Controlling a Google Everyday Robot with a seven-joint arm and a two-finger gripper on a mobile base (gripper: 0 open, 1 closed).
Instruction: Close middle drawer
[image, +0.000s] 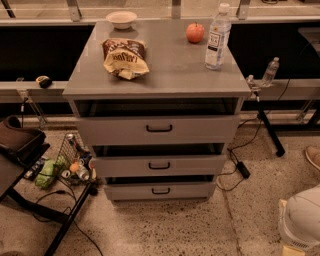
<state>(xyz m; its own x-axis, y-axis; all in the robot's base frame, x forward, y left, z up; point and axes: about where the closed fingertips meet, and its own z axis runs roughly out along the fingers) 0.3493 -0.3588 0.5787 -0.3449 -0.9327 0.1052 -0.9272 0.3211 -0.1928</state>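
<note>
While the gripper is partly in view, middle drawer (159, 165) slightly open.

I read middle drawer (125, 167) grey, handle (159, 165) black | worktop (170, 70) grey | apple (195, 32) red | bowl (121, 19) white | crisp bag (124, 57) brown-yellow | bottle (217, 40) clear, white label | floor (165, 227) speckled beige | gripper partly in my view
</note>
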